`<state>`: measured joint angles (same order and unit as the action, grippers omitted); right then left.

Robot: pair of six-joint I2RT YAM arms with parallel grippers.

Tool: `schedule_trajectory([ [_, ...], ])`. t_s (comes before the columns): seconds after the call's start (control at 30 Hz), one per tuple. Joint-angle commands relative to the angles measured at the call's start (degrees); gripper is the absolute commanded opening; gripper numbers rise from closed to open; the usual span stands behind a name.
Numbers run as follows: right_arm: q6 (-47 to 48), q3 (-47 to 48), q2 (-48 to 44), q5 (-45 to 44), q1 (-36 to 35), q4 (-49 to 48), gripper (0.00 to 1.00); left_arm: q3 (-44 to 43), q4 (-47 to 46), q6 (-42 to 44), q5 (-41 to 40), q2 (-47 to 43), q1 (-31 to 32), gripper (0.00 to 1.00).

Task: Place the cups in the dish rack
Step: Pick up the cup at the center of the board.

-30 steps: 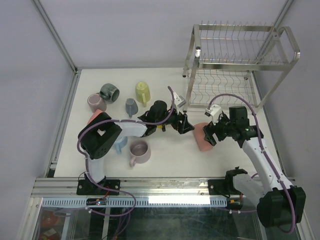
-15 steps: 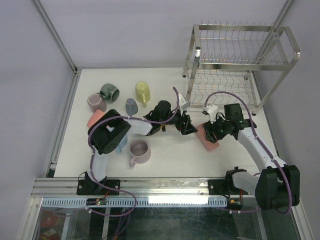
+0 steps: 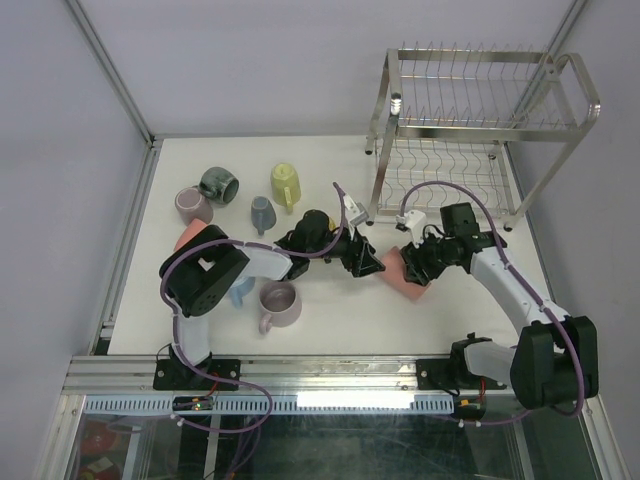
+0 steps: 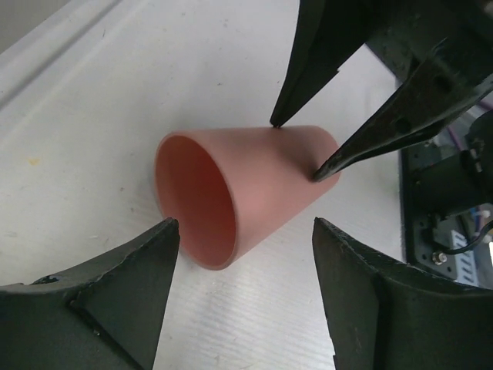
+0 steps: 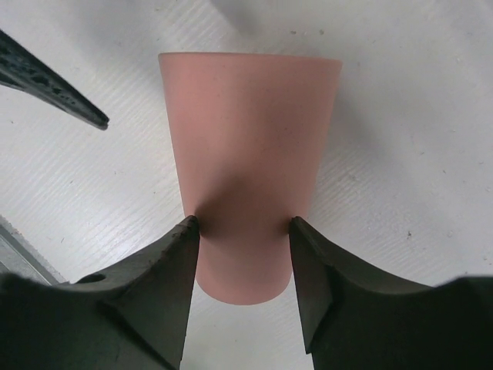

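Seven small matte cups sit grouped on the left half of the white tabletop [image 3: 330,325], and only the overhead view shows them. They are a mauve tumbler [image 3: 192,205], a dark grey-green mug [image 3: 218,185], a yellow-green mug [image 3: 285,184], a grey-blue cup [image 3: 262,212], a salmon-pink cup [image 3: 188,237], a light blue cup [image 3: 240,291] and a mauve mug [image 3: 278,303] standing mouth up. The left arm partly hides the salmon-pink cup and the light blue cup.

To their right, the left pincer [image 3: 362,262] points at a salmon-pink tapered tumbler [image 3: 400,280], which lies on its side on the tabletop right of centre. The left wrist view adds that the tumbler's open mouth faces this pincer. Its fingers [image 4: 131,301] are spread wide on either side of the rim, without touching it.

The right pincer [image 3: 418,265] pinches the tumbler. In the right wrist view its pads [image 5: 166,285] press on both sides of the narrow base end, and the wide rim points away.

At the far right rear stands the two-tier shiny chrome wire dish rack [image 3: 480,125], behind the tumbler and apart from it. Pale grey-lilac walls and aluminium frame posts [image 3: 110,70] enclose the tabletop.
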<state>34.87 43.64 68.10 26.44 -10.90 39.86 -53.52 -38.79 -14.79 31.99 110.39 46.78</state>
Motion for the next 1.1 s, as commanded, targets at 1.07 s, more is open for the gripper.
schedule_trajectory([
  [1.07,2.13,-1.07,-0.61,2.91,-2.44,3.65,0.52,1.2,-6.54,-10.39,0.88,0.36,3.48,0.32],
])
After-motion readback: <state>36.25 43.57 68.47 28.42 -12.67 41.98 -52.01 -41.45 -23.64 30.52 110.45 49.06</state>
